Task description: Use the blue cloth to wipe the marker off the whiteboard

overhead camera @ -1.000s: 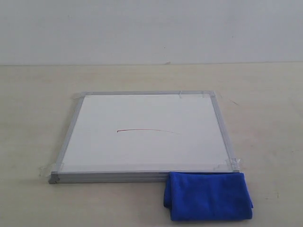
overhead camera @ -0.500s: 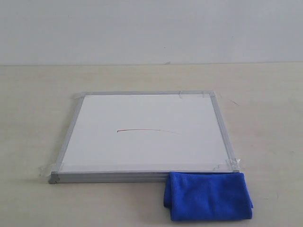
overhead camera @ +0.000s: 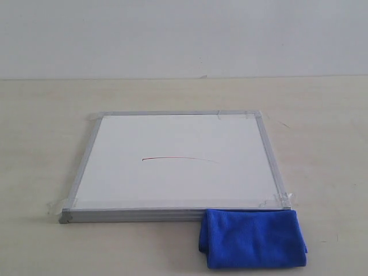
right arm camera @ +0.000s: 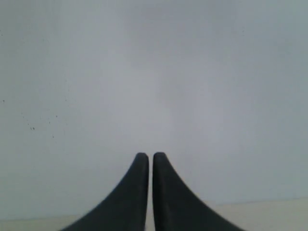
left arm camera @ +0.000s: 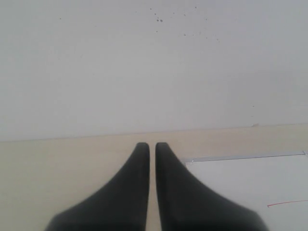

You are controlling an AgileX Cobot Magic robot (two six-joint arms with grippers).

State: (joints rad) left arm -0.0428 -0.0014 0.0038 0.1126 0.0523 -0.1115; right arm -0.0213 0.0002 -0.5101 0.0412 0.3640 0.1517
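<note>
- Your whiteboard (overhead camera: 172,187) lies flat on the pale beige table (overhead camera: 40,115). It has a silver frame all round and clear tape (overhead camera: 277,201) at its corners.
- Behind the whiteboard's far edge, a plain off-white wall (overhead camera: 184,34) meets the table in a straight line.
- The marker (overhead camera: 179,158) is a thin dark red stroke, gently bowed, running across the middle of the whiteboard. It starts left of centre and fades out towards the right-arm side.
- The blue cloth (overhead camera: 253,238) sits folded on the table, bright royal blue and plush. It is pushed up against the whiteboard's near frame rail at the corner on the right-arm side, well apart from the marker.
- Your left gripper (left arm camera: 152,147) has its two dark fingers drawn together with only a sliver of gap, and nothing is between them. It hangs in the air, and past its tips you see a corner of the whiteboard and one end of the red line.
- Your right gripper (right arm camera: 150,156) is the same: fingers pressed nearly together, holding nothing, and pointed at the wall, with a thin strip of table beneath.
</note>
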